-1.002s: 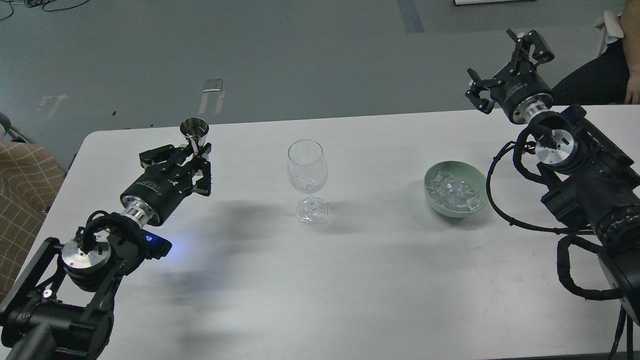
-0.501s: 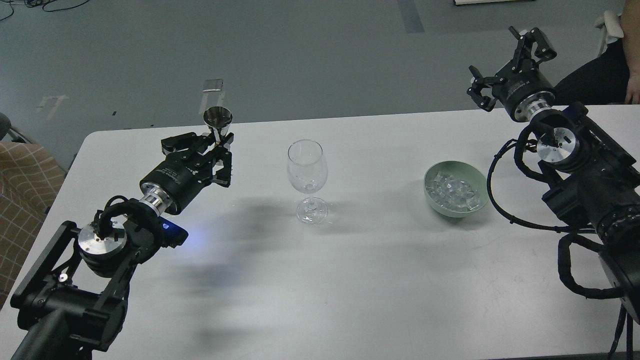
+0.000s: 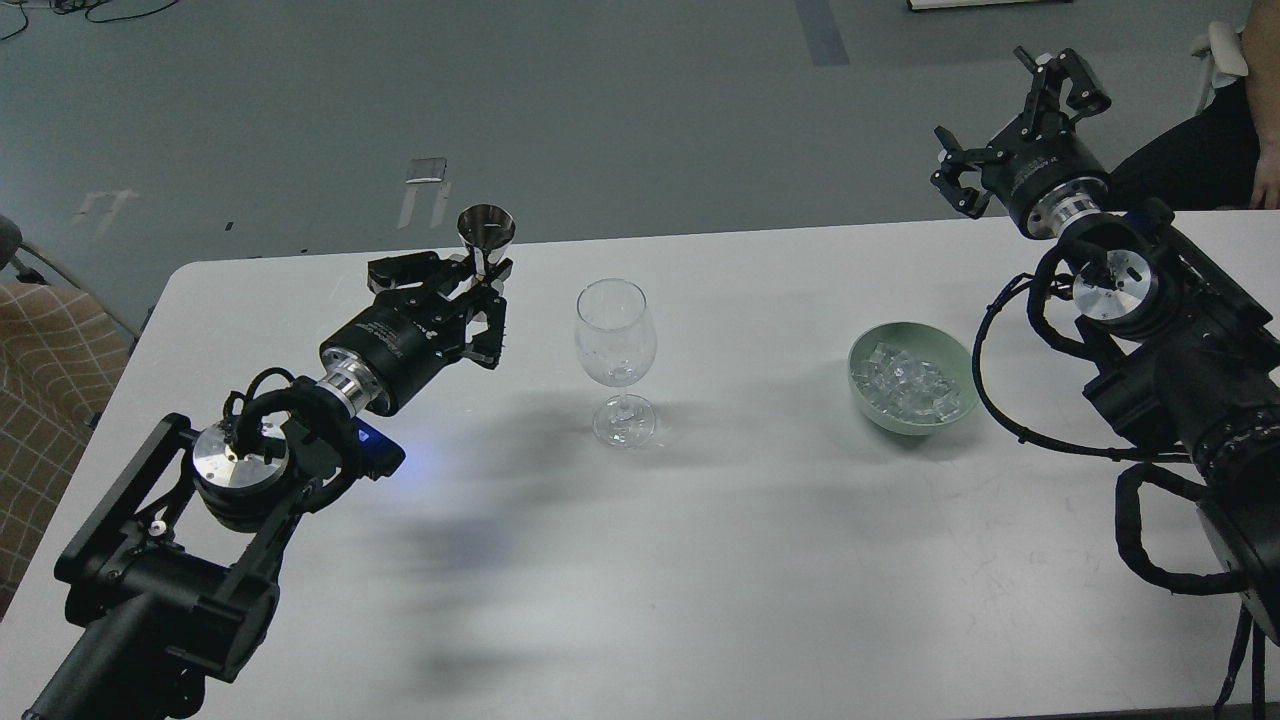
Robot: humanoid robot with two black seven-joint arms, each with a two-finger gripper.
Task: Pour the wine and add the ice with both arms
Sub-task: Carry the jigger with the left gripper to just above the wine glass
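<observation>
A clear stemmed wine glass (image 3: 615, 350) stands upright mid-table. My left gripper (image 3: 478, 292) is shut on a small shiny metal measuring cup (image 3: 486, 235), held upright above the table just left of the glass's rim. Any wine in the cup cannot be seen. A pale green bowl (image 3: 960, 375) to the right of the glass holds several clear ice cubes (image 3: 905, 388). My right gripper (image 3: 1015, 120) is open and empty, raised beyond the table's far edge, up and right of the bowl.
The white table (image 3: 700, 560) carries only the glass and the bowl. A person's dark-clothed leg and bare arm (image 3: 1190, 150) are at the far right edge. A chequered cloth (image 3: 45, 370) lies off the table's left side.
My left gripper has carried the metal cup to the right and a little higher, closer to the wine glass. My right gripper has hardly moved.
</observation>
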